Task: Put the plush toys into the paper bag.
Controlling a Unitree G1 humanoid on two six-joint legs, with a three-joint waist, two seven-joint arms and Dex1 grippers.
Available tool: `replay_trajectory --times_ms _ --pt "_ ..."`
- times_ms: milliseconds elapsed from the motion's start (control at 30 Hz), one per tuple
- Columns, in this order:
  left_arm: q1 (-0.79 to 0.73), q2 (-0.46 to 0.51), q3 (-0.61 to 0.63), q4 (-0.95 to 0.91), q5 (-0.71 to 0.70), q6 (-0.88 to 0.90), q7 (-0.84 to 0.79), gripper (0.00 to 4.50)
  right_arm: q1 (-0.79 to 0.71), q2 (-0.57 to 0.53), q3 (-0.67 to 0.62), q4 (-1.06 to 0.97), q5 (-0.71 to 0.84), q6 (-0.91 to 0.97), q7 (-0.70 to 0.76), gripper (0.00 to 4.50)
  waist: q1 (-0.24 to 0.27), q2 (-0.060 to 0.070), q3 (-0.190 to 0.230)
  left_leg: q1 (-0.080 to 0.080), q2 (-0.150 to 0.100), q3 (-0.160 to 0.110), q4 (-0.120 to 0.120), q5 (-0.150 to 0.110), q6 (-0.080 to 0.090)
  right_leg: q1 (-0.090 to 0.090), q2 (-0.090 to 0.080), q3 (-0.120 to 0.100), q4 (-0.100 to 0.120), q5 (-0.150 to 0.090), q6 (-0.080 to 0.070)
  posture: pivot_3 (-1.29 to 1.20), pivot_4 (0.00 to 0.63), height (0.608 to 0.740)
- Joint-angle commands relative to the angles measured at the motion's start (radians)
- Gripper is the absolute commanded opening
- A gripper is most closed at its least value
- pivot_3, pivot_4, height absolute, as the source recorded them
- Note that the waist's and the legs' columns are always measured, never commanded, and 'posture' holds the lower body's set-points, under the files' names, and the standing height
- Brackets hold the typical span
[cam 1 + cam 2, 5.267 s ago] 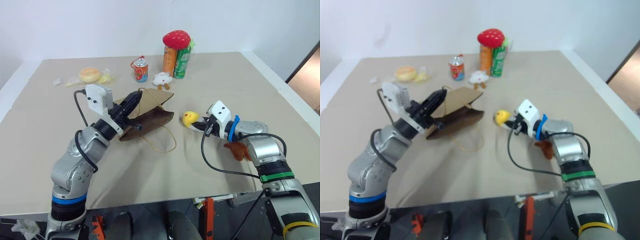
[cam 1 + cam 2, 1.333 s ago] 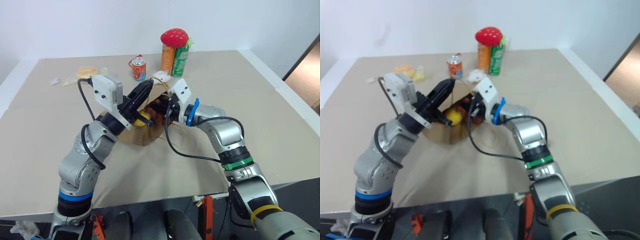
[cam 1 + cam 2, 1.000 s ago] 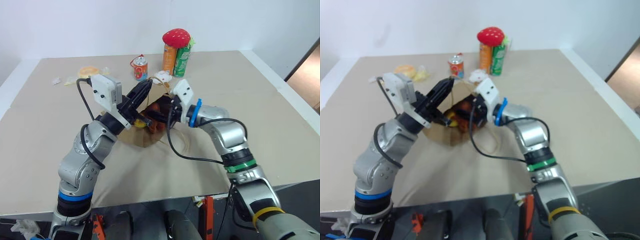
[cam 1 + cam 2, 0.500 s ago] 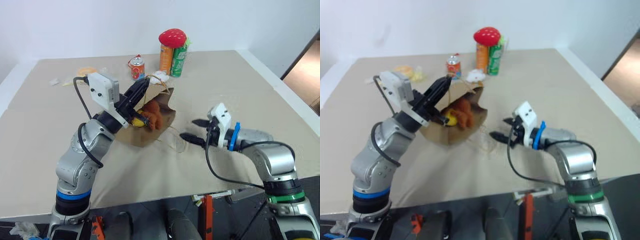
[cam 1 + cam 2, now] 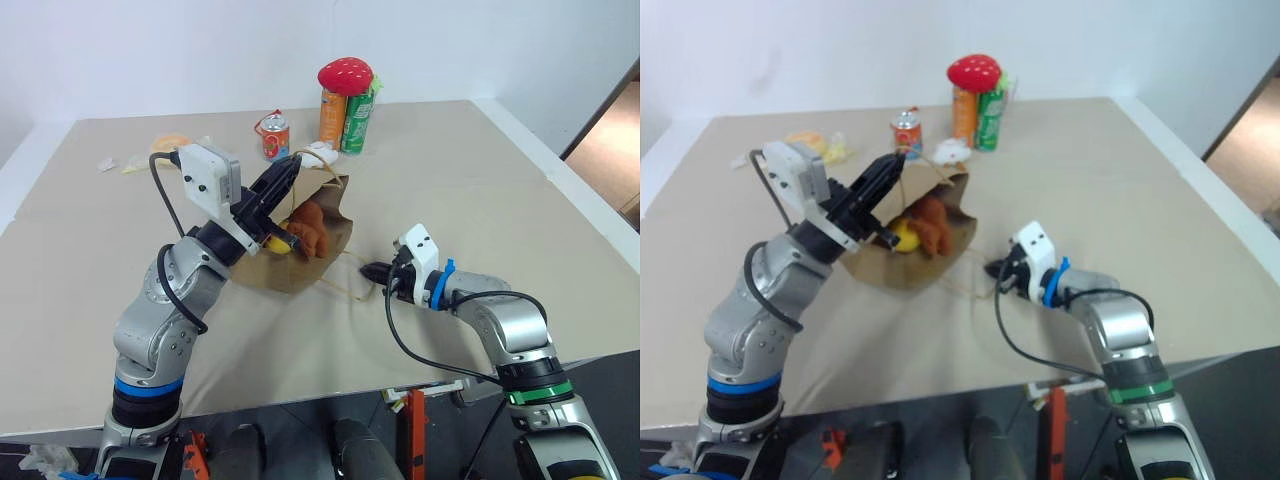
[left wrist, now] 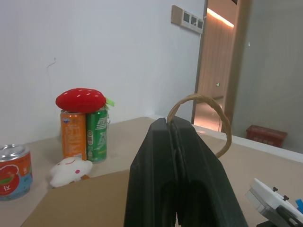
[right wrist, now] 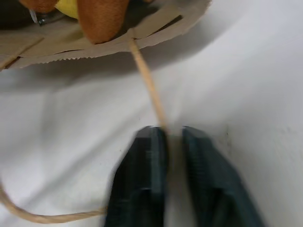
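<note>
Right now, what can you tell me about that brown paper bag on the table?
The bag is brown kraft paper with two thin tan cord handles. It lies on the table with its mouth held open. The left claw is shut on the upper handle, lifting that side. The other handle trails across the table to the closing right claw. A brown bear and a yellow toy sit inside the mouth.

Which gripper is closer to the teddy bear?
Left. The left gripper holds the bag's upper handle just above the bear; the right gripper is off to its side, at the lower handle.
</note>
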Motion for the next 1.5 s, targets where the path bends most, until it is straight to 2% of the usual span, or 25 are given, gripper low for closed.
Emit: replay_trajectory --times_ms 33,133,233,367,500,833,1200,1300,1333,1367,1433,1500 --pt "-0.012 0.007 0.01 -0.026 0.012 -0.023 -0.002 0.0 -0.045 0.002 -0.02 -0.04 0.015 -0.087 0.043 0.09 0.0 0.0 0.0 0.0 0.0 0.0 0.0 0.0 0.0 0.0 0.0 0.0 0.0 0.0 0.0 0.0 0.15 0.74" --pt "-0.013 0.01 0.009 -0.023 0.017 -0.025 -0.009 0.0 -0.065 -0.03 -0.039 -0.082 0.042 -0.11 0.101 0.09 0.0 0.0 0.0 0.0 0.0 0.0 0.0 0.0 0.0 0.0 0.0 0.0 0.0 0.0 0.0 0.0 0.15 0.74" --pt "-0.02 0.016 0.012 -0.014 0.023 -0.029 -0.021 0.0 -0.126 -0.116 -0.101 -0.125 0.105 -0.089 0.189 0.09 0.0 0.0 0.0 0.0 0.0 0.0 0.0 0.0 0.0 0.0 0.0 0.001 0.0 0.0 0.0 0.0 0.15 0.74" --pt "-0.054 0.032 0.037 0.022 0.02 -0.038 -0.037 0.0 -0.276 -0.27 -0.206 -0.14 0.253 0.02 0.312 0.09 0.004 0.001 0.001 -0.001 -0.001 0.0 0.0 0.0 0.0 0.0 0.0 0.001 0.0 -0.001 -0.001 0.0 0.15 0.74" --pt "-0.084 0.046 0.059 0.074 0.025 -0.059 -0.054 0.0 -0.389 -0.336 -0.215 -0.115 0.299 0.071 0.352 0.09 0.003 -0.001 0.001 0.0 0.0 0.0 0.0 -0.001 0.0 -0.001 0.001 0.0 0.0 -0.002 -0.003 0.0 0.15 0.74" --pt "-0.124 0.044 0.033 0.203 0.094 -0.168 -0.108 0.0 -0.372 -0.245 -0.146 -0.106 0.234 0.011 0.271 0.09 0.007 -0.001 0.001 -0.001 0.0 0.001 -0.001 -0.001 0.001 -0.002 0.001 0.002 0.0 0.0 0.001 0.0 0.15 0.74" --pt "-0.108 0.043 0.011 0.207 0.112 -0.161 -0.138 0.0 -0.397 -0.172 -0.113 0.011 0.153 -0.071 0.235 0.09 0.007 -0.001 0.001 -0.002 0.0 0.0 -0.001 -0.002 0.001 -0.002 0.001 0.001 0.0 0.0 0.002 0.0 0.15 0.74" --pt "-0.091 0.041 0.001 0.184 0.068 -0.116 -0.168 0.0 -0.4 -0.178 -0.129 0.007 0.189 -0.024 0.255 0.96 0.007 -0.001 0.001 -0.002 0.0 0.0 -0.001 -0.002 0.001 -0.002 0.001 0.001 0.0 0.0 0.002 0.0 0.15 0.74" --pt "-0.086 0.041 0.002 0.175 0.053 -0.106 -0.176 0.54 -0.399 -0.186 -0.133 -0.003 0.2 -0.017 0.269 1.37 0.007 -0.001 0.001 -0.002 0.0 0.0 -0.001 -0.002 0.001 -0.002 0.001 0.001 0.0 0.0 0.002 0.0 0.15 0.74" --pt "-0.084 0.041 0.003 0.166 0.045 -0.097 -0.177 0.79 -0.403 -0.189 -0.143 -0.007 0.207 -0.014 0.269 1.92 0.007 -0.001 0.001 -0.003 0.0 0.0 -0.001 -0.002 0.001 -0.002 0.001 0.001 0.0 0.0 0.002 0.0 0.15 0.74" --pt "-0.085 0.045 0.006 0.155 0.036 -0.082 -0.177 1.42 -0.412 -0.202 -0.159 -0.009 0.222 -0.001 0.272 2.5 0.007 -0.001 0.001 -0.003 0.0 0.0 -0.001 -0.002 0.001 -0.002 0.001 0.001 0.0 0.0 0.002 0.0 0.15 0.74" --pt "-0.088 0.05 0.008 0.149 0.026 -0.068 -0.183 2.32 -0.412 -0.217 -0.171 -0.006 0.227 0.001 0.278 3.38 0.007 -0.001 0.001 -0.003 0.0 0.0 -0.001 -0.002 0.001 -0.002 0.001 0.001 0.0 0.0 0.002 0.0 0.15 0.74"
